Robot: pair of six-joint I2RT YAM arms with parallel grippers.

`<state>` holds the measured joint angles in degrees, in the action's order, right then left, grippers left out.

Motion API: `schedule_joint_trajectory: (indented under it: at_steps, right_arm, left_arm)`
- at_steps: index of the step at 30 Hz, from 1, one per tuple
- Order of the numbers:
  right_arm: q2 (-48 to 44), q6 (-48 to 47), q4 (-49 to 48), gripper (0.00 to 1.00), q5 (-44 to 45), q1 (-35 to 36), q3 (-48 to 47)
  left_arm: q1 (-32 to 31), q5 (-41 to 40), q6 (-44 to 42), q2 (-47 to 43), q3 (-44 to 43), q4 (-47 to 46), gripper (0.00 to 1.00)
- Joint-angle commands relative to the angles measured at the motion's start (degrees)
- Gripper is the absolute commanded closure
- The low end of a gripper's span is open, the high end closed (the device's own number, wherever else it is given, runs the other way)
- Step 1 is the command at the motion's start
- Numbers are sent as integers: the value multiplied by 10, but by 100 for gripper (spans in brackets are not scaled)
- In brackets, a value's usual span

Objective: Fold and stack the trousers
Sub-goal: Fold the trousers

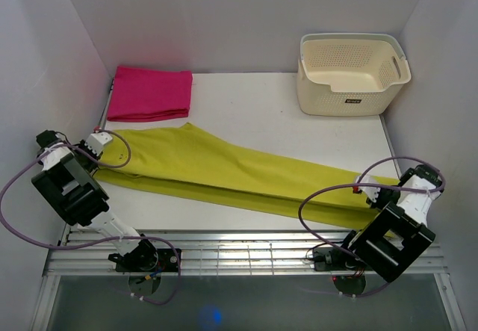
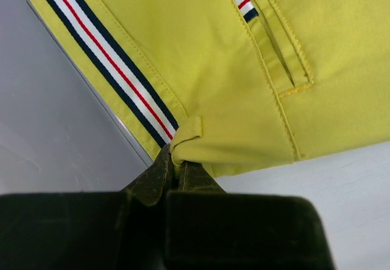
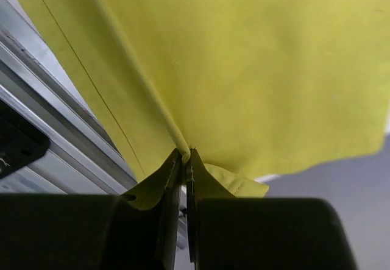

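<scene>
The yellow-green trousers (image 1: 224, 170) lie stretched flat across the table from far left to near right, legs laid one on the other. My left gripper (image 1: 103, 143) is shut on the waistband corner, a pinched fold of trousers (image 2: 186, 137) beside the striped ribbon trim (image 2: 116, 69) and a buttoned back pocket. My right gripper (image 1: 370, 193) is shut on the leg hem, where a rolled edge of the trousers (image 3: 183, 139) runs into the closed jaws. The cloth is slightly lifted at both held ends.
A folded magenta-pink cloth (image 1: 149, 93) lies at the back left. A cream perforated basket (image 1: 351, 73) stands at the back right. White walls close in on both sides. A metal rail (image 1: 246, 252) runs along the near edge by the arm bases.
</scene>
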<state>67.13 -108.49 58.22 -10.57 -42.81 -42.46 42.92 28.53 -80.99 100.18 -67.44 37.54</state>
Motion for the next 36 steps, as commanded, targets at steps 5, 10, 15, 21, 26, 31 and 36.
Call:
schedule_joint_trajectory:
  at_steps: [5,10,15,21,26,31,36]
  right_arm:
    - [26,-20,-196,92,101,-9,122]
    - [112,64,-217,92,103,4,42]
    - [199,122,-183,92,86,24,-91]
    - [209,120,-147,92,64,44,-158]
    - [165,82,-149,92,67,45,-122]
    - [111,48,-86,56,35,41,-127]
    - [55,19,21,20,-22,39,-188]
  left_arm:
    - [19,-125,0,35,32,-107,100]
    - [19,-173,31,71,30,-98,100]
    - [16,-152,32,43,55,-70,100]
    - [18,-141,28,-1,84,-51,92]
    - [20,-98,24,-49,63,24,49]
    - [33,36,-18,-117,-15,180,3]
    - [31,138,-43,-186,-87,271,2]
